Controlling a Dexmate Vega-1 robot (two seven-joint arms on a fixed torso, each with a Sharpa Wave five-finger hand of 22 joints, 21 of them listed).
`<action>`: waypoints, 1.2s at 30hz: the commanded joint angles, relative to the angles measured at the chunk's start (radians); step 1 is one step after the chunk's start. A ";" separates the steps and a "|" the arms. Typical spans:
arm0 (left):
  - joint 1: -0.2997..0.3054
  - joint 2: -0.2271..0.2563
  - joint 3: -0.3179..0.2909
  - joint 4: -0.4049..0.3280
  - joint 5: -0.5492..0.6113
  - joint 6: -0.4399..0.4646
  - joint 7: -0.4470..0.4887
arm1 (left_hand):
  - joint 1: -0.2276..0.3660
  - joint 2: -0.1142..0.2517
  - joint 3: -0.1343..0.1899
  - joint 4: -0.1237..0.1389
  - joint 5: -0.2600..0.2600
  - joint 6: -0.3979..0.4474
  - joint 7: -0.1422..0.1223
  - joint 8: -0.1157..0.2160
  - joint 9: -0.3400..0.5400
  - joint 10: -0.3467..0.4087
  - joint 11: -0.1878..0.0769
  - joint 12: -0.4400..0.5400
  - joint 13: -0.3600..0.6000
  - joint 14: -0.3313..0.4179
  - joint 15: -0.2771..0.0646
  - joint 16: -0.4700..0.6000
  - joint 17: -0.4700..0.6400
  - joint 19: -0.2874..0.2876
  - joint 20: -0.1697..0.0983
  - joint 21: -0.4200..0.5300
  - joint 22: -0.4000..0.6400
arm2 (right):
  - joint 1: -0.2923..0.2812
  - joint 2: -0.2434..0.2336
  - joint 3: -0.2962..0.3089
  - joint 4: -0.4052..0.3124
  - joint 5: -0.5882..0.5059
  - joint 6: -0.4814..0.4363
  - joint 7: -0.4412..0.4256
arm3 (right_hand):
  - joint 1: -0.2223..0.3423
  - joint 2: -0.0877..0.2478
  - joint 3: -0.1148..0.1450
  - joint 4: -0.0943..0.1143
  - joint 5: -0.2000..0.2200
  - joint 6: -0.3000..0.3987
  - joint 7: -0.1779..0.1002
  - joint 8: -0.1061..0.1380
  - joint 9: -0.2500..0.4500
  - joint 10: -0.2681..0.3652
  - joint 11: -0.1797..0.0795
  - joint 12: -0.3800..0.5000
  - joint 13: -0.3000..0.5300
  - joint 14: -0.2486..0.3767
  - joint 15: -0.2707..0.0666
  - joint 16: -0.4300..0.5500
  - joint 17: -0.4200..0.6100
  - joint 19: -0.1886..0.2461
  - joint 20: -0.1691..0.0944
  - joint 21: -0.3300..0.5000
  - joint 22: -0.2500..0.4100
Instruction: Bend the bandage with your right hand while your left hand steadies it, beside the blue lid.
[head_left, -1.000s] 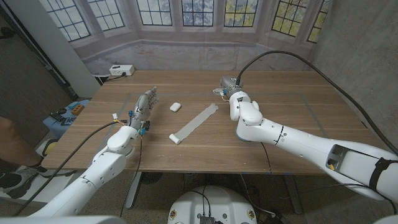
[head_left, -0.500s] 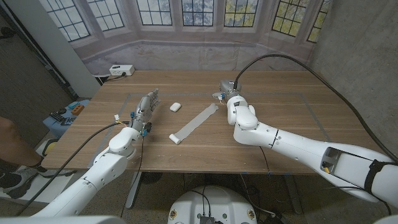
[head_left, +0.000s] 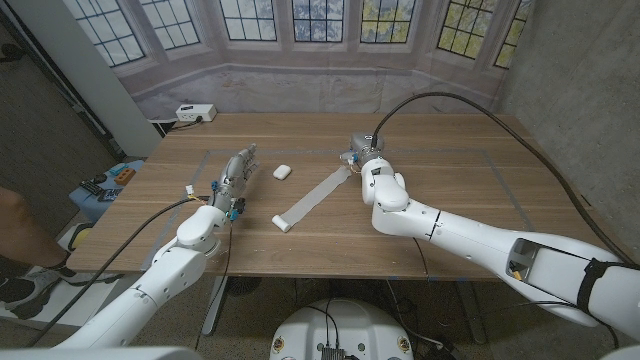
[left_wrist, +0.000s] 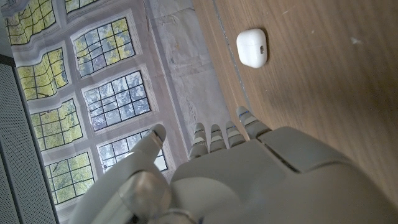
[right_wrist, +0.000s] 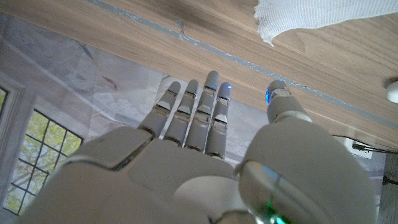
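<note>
On the wooden table, a strip of white bandage lies unrolled on a slant across the middle, its near end rolled up into a small wad and its far end reaching toward the right hand. That hand hovers just beside the strip's far end, not touching it as far as the head view shows; in the right wrist view the right hand has its fingers straight and close together with the thumb set apart, holding nothing, and the frayed gauze end of the bandage lies on the wood beyond them.

Well apart from the strip, the left hand stands over the table on the robot's left side, fingers stretched away from the robot. The left wrist view shows the left hand with its fingers extended side by side and the thumb spread off, gripping nothing.

Between the left hand and the bandage's far end sits a small white earbud case, also seen in the left wrist view on bare wood ahead of the fingertips. A white power strip rests at the table's far left corner.
</note>
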 joint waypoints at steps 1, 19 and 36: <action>-0.007 -0.004 0.003 0.010 -0.001 0.002 -0.004 | 0.010 0.001 -0.004 -0.002 0.003 0.013 0.000 0.005 0.005 0.006 0.002 0.000 0.002 -0.001 0.010 0.002 0.006 0.002 0.005 -0.004 0.005 | 0.005 0.030 -0.005 0.059 -0.002 0.024 -0.017 | 0.018 0.001 -0.001 0.005 0.001 0.022 -0.004 0.008 0.003 0.014 -0.003 0.001 0.006 0.014 -0.069 0.005 0.003 0.009 0.001 0.003 0.002; -0.001 -0.002 -0.001 0.009 -0.003 -0.001 0.001 | 0.013 0.000 -0.007 0.000 0.004 0.016 0.001 0.005 0.006 0.005 0.006 -0.001 0.003 -0.003 0.016 0.002 0.006 0.000 0.007 -0.005 0.005 | 0.019 0.067 -0.023 0.151 0.005 0.067 -0.043 | 0.065 0.000 -0.010 0.009 0.003 0.090 -0.032 0.014 0.006 0.067 -0.073 -0.003 0.012 0.051 -0.095 0.015 0.006 0.019 -0.006 0.001 0.002; -0.015 -0.012 0.010 0.019 0.002 0.000 -0.002 | 0.012 -0.002 -0.008 0.004 0.004 0.019 0.000 0.004 0.006 0.004 0.008 -0.002 0.003 -0.003 0.015 0.002 0.007 0.000 0.008 -0.006 0.005 | 0.020 0.076 -0.036 0.203 0.011 0.091 -0.044 | 0.089 0.001 -0.015 0.009 0.004 0.118 -0.057 0.015 0.007 0.092 -0.091 -0.003 0.015 0.075 -0.115 0.023 0.007 0.023 -0.012 0.000 0.002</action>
